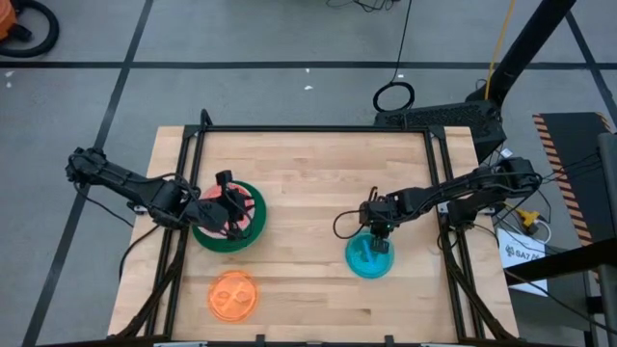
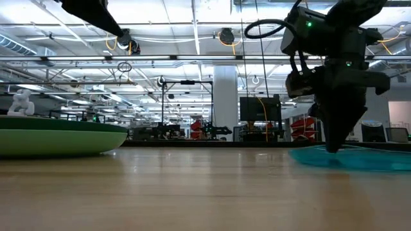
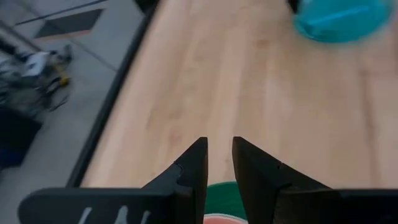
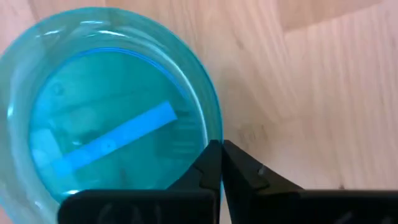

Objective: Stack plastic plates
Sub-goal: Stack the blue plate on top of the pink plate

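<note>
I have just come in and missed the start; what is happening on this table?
The right claw is shut on the rim of the round blue plastic plate. The left claw hovers over a stack with a red-pink plate on the large dark green plate. A round orange plate lies apart.

Large industrial lab, exposed ceiling trusses (image 2: pixel 192 61), distant workbenches (image 2: pixel 173 131)

table (image 1: pixel 308 183): light wood | on it: dark green plate (image 1: pixel 214 240); blue plate (image 1: pixel 369 258); orange plate (image 1: pixel 232 296)
</note>
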Controlling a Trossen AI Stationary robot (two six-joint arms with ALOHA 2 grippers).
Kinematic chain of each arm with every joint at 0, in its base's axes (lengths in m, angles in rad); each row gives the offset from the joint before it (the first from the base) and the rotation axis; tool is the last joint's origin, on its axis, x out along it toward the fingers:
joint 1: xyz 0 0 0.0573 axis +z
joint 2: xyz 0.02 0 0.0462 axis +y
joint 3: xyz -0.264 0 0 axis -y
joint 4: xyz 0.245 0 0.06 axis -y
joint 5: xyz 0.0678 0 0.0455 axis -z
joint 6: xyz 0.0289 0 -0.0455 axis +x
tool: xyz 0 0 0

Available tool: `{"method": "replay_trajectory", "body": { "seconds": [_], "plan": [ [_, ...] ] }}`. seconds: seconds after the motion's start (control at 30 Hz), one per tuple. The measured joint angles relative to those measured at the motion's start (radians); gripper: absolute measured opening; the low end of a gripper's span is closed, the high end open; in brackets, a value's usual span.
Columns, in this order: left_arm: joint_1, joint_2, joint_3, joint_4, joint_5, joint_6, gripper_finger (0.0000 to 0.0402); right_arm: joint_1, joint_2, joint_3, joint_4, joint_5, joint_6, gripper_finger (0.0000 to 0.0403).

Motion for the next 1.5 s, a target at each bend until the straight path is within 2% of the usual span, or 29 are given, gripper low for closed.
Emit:
{"method": "replay_trajectory", "body": {
  "seconds": [0.17, 0.33, 0.63, 0.73, 0.93, 1.13, 1.33, 1.5],
  "plan": [
    [0.04, 0.0, 0.0, -0.065, -0.119, -0.057, 0.0083, -0.01, -0.024, 0.007, 0.062, 0.002, 0.107, 0.0001],
    [0.082, 0.0, 0.0, -0.121, -0.185, -0.097, 0.0083, -0.027, -0.03, 0.008, 0.188, 0.002, 0.202, 0.0001],
    [0.13, -0.001, 0.0, -0.121, -0.199, -0.008, 0.0083, -0.074, -0.024, 0.043, 0.413, 0.004, 0.262, 0.0],
    [0.136, 0.0, 0.0, -0.115, -0.266, 0.019, 0.0083, -0.094, -0.014, 0.106, 0.414, 0.009, 0.237, 0.0],
    [0.136, -0.02, 0.04, -0.116, -0.437, 0.072, 0.0083, -0.149, 0.067, 0.304, 0.405, 0.03, 0.155, 0.0],
    [0.086, -0.134, 0.061, -0.117, -0.447, 0.038, 0.0083, -0.227, 0.267, 0.582, 0.338, -0.002, 0.085, 0.0],
    [0.01, -0.26, 0.06, -0.126, -0.448, -0.05, 0.0083, -0.293, 0.493, 0.871, 0.314, -0.13, 0.066, 0.0],
    [-0.04, -0.291, 0.06, -0.165, -0.448, -0.092, 0.0083, -0.315, 0.665, 1.091, 0.281, -0.157, 0.082, 0.0]
  ]
}}
